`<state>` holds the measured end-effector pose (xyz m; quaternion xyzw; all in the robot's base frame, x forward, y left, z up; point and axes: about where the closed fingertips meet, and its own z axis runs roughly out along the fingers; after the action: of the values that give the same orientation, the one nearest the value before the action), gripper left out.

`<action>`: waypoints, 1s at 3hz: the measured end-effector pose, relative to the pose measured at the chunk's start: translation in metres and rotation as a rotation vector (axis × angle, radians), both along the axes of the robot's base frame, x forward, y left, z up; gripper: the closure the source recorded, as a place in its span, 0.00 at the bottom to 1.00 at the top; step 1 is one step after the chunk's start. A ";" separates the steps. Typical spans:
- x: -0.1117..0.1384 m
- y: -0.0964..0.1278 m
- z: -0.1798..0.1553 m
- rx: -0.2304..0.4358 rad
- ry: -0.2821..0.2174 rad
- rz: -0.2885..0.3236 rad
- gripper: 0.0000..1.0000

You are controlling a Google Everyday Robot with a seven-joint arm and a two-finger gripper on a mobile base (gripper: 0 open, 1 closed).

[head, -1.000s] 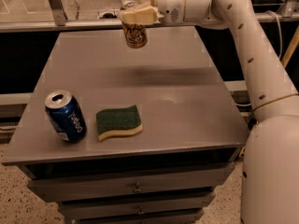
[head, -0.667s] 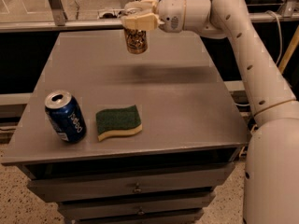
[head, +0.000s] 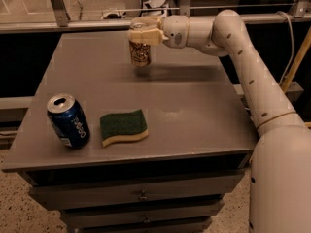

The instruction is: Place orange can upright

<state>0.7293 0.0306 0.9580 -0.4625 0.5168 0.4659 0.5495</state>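
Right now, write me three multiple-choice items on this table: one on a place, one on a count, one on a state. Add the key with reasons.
1. Where does the green sponge lie?
A. beside the blue can, near the table's front edge
B. at the table's far edge
C. on top of the blue can

2. How many drink cans show?
A. one
B. two
C. three

3. How is the orange can placed?
A. lying on its side
B. crushed flat
C. upright, with the gripper clamped on its top

Key:
1 A, the sponge sits next to the blue can at the front.
2 B, only the blue can and the orange can show.
3 C, the gripper, over the table's far part, holds it with its axis vertical.
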 end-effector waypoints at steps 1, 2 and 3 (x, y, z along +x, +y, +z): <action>0.005 -0.003 -0.014 0.034 -0.023 -0.007 0.59; 0.005 -0.003 -0.017 0.030 -0.053 -0.009 0.36; 0.005 0.000 -0.017 0.030 -0.053 -0.003 0.12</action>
<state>0.7341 0.0310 0.9409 -0.4653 0.4958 0.4605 0.5706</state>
